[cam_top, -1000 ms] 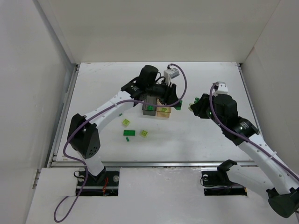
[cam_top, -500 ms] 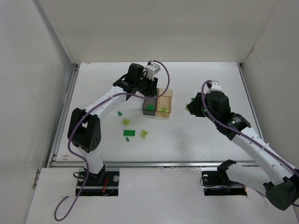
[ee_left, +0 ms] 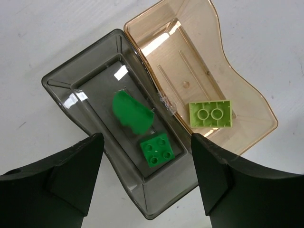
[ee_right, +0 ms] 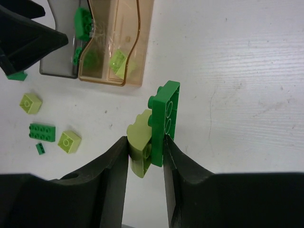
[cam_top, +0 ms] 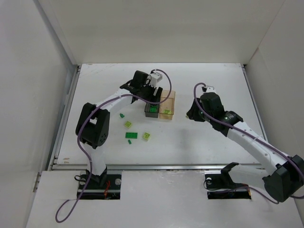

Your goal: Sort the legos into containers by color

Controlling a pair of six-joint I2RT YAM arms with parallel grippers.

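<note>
Grey bin [ee_left: 61,83] and orange bin [ee_left: 247,95] sit joined at the centre of the table [cam_top: 213,152], holding two dark green legos [ee_left: 156,149] and one lime brick [ee_left: 211,114]. My left gripper [ee_left: 145,142] hangs wide open and empty above grey. My right gripper [ee_right: 145,142] pinches a stuck green-lime pair [ee_right: 159,123], which probably needs splitting. Loose bricks [cam_top: 131,135] lie toward the near-left corner. White walls [cam_top: 166,28] surround the table.
</note>
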